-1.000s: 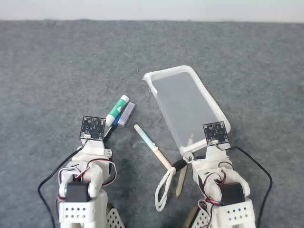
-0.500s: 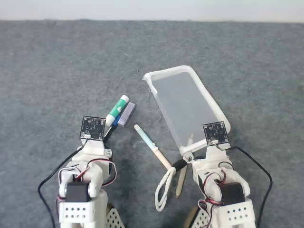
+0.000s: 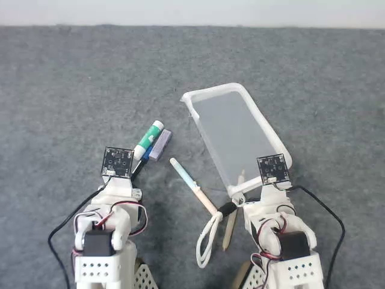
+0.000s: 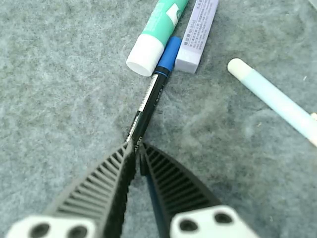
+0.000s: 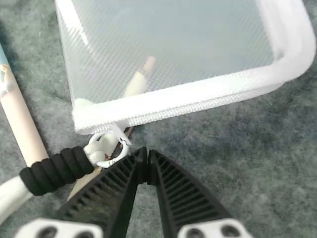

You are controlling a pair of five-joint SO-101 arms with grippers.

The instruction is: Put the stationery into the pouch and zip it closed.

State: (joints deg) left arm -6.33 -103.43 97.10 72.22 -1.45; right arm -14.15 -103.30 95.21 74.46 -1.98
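Translucent plastic pouch with a white zip edge [image 3: 212,91] lies flat on the grey felt worktop [image 3: 72,84]. In the high view it sits right of the frame's centre, slanting from the upper middle down toward the right. At its lower corner is a small metal zip ring [image 5: 105,149]. The ring is tied to a white cord loop with a black wrapped grip [image 3: 207,238], which trails toward the bottom edge. The right pincer [image 5: 144,153] has its fingers pressed together, tips just beside that ring. A beige pencil [image 3: 229,229] lies by the cord, and its far end shows through the pouch's corner. Whether that end is inside the pouch or under it cannot be told.

Left of centre in the high view, three things lie side by side and touching: a green-and-white glue stick [image 4: 158,25], a lilac block eraser [image 4: 198,32] and a black pen with a blue cap [image 4: 158,84]. The left pincer [image 4: 134,145] is clamped on the black pen's slim barrel. The pen's cap end sits between the glue stick and the eraser. Between this cluster and the pouch, a pale blue and peach pen [image 3: 191,182] lies diagonally, apart from both. Its peach end reaches the cord's black grip.
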